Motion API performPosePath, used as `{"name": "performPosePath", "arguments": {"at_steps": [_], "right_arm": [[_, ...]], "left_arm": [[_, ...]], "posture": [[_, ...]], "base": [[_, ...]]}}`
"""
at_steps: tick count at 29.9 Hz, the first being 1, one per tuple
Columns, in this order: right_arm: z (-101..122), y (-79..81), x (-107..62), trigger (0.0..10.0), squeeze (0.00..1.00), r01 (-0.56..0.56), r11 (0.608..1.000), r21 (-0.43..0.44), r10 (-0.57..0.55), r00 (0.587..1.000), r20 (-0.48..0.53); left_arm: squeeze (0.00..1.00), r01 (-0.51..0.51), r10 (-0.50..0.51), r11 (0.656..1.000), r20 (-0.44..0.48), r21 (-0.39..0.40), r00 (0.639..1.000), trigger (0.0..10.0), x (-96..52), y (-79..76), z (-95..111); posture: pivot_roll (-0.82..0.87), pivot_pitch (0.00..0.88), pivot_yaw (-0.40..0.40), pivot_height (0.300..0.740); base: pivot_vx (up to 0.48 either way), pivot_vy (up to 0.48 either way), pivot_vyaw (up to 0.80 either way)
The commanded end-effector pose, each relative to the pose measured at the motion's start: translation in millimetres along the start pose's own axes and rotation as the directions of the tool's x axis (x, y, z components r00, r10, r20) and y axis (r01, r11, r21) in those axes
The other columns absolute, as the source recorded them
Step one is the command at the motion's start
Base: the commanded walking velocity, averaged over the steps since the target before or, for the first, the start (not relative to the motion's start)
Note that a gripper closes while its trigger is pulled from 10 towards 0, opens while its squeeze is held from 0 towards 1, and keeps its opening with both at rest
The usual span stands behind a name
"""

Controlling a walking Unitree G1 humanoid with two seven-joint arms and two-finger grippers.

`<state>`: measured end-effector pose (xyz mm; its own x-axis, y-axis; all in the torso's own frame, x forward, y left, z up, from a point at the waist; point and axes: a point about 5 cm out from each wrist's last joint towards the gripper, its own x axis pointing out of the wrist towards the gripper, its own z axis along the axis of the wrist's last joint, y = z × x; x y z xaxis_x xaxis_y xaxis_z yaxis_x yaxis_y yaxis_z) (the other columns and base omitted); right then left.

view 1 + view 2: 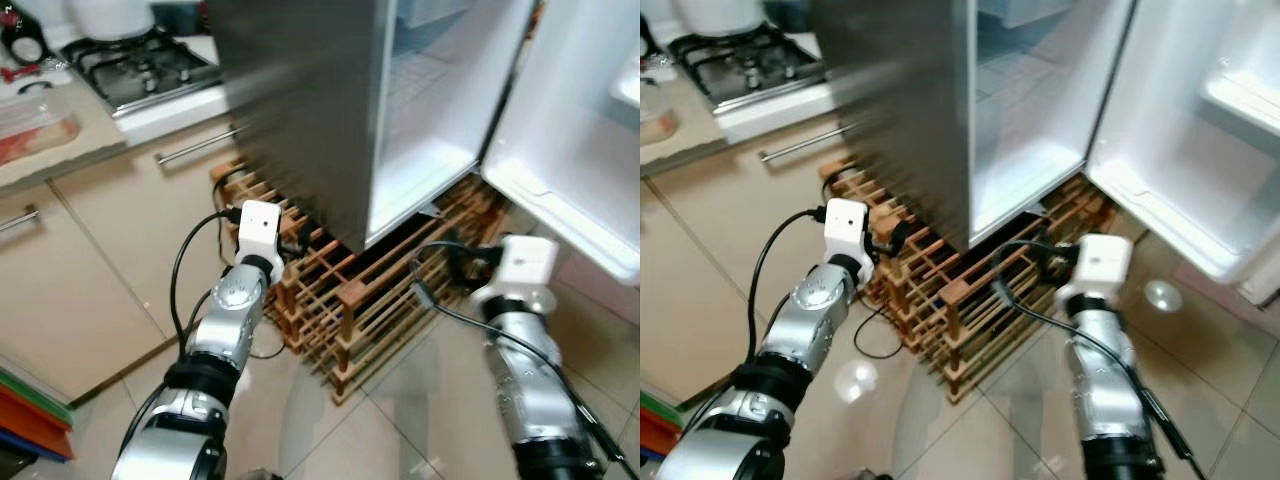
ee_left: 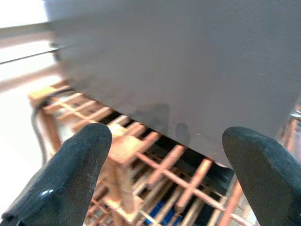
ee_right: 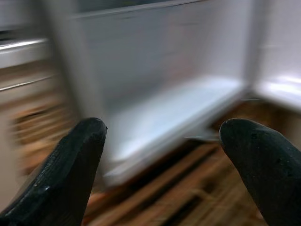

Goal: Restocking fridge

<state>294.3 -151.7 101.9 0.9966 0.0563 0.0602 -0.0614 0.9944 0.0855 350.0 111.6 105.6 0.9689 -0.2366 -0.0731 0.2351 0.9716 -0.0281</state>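
Both claws are up in front of the robot and both are empty: the left gripper (image 2: 164, 155) has its two black fingers spread wide, and the right gripper (image 3: 162, 155) has its fingers parted just as far, nothing between either pair. Biggest thing ahead is the fridge (image 1: 300, 110), its grey side panel facing the left arm and its white inside showing, blurred, past the right arm. The fridge door (image 1: 585, 150) hangs swung out on the robot's right, white shelves on its inner face. Under the fridge sits a wooden rack (image 1: 350, 290) of crossed slats, and both wrists reach toward it; the left wrist view looks at the grey panel's lower edge with the rack right beneath. Off to the left runs a kitchen counter with beige cupboard fronts (image 1: 90, 270) and steel handles. On top, a gas hob (image 1: 145, 65) sits near the fridge. Pale floor tiles (image 1: 400, 420) lie below the arms.
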Motion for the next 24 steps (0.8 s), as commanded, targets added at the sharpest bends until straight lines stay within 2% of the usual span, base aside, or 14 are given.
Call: {"name": "performPosePath", "arguments": {"at_steps": [1, 4, 8, 15, 24], "right_arm": [[2, 1.9, 4.1, 10.0, 0.00, -0.011, 1.000, -0.004, 0.011, 1.000, -0.002], [4, 9.4, 8.1, 10.0, 0.00, -0.055, 0.998, 0.005, 0.055, 0.998, -0.002], [2, 8.3, 6.7, 10.0, 0.00, -0.085, 0.996, -0.004, 0.085, 0.996, -0.013], [-5, 6.5, 3.2, 10.0, 0.00, -0.094, 0.996, 0.003, 0.094, 0.995, -0.035], [-9, 6.7, 2.6, 10.0, 0.00, -0.095, 0.995, 0.014, 0.096, 0.995, -0.039]], "left_arm": [[0.00, -0.027, 0.027, 1.000, 0.051, 0.008, 0.998, 10.0, 0.1, 5.3, 10], [0.00, -0.041, 0.042, 0.999, 0.075, -0.013, 0.996, 10.0, 0.9, 5.2, 15], [0.00, -0.052, 0.053, 0.999, 0.093, -0.010, 0.994, 10.0, 1.0, 4.0, 18], [0.00, -0.024, 0.023, 1.000, 0.069, 0.008, 0.997, 10.0, 0.2, -2.6, 13], [0.00, -0.015, 0.012, 0.999, 0.088, 0.037, 0.996, 10.0, -1.5, -6.0, 16]], "posture": [[-0.05, 0.015, 0.058, 0.740], [-0.04, 0.015, 0.051, 0.740], [-0.04, 0.015, 0.045, 0.740], [-0.02, 0.008, 0.041, 0.740], [-0.01, 0.000, 0.035, 0.740]], "base": [[0.000, 0.000, 0.48], [0.000, 0.296, 0.46], [0.000, 0.467, 0.32], [0.000, 0.000, 0.00], [0.000, 0.000, 0.00]]}}
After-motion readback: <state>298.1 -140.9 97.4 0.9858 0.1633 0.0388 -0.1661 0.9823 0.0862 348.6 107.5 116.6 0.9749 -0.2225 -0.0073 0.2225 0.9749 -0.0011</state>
